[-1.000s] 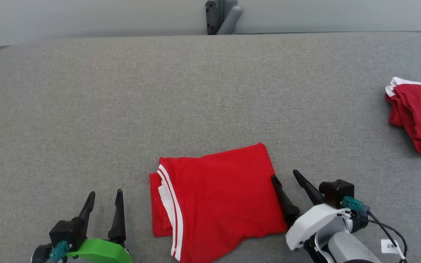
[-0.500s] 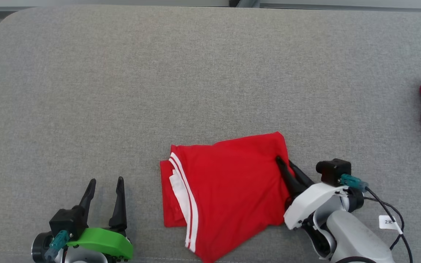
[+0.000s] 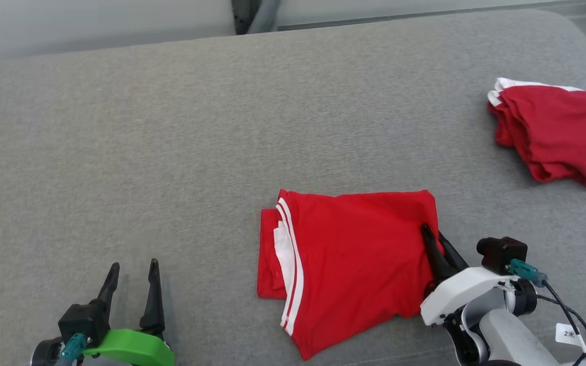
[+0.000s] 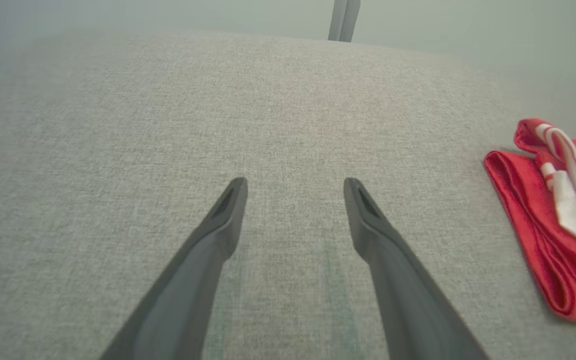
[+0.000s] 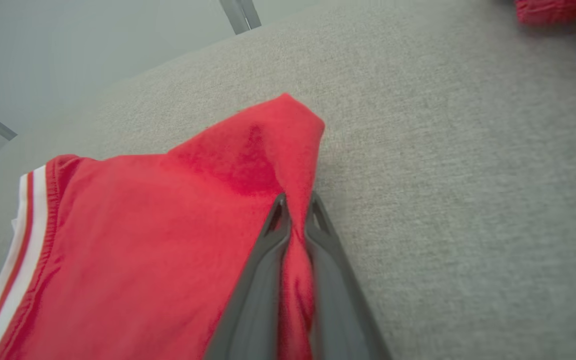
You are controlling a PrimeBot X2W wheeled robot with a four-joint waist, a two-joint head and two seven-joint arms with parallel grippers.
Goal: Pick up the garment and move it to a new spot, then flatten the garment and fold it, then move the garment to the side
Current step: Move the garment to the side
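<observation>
You see the garment [image 3: 354, 254] folded on the surface [image 3: 171, 152], the right gripper [image 3: 433, 233] with jaws pinching its edge, the left gripper [image 3: 134, 264] with jaws spread and empty; only the move aside remains.

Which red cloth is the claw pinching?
The folded red garment with white stripes, pinched at its edge by the right claw. The rumpled red pile lies apart, untouched.

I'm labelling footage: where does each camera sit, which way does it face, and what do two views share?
Head view: robot's head, facing down at grey fabric surface; open left gripper, right gripper shut on folded red garment.
Left wrist view: left wrist, along its spread fingers over the surface.
Right wrist view: right wrist, along its shut fingers pinching the garment.
Shared: all three show that garment.
</observation>
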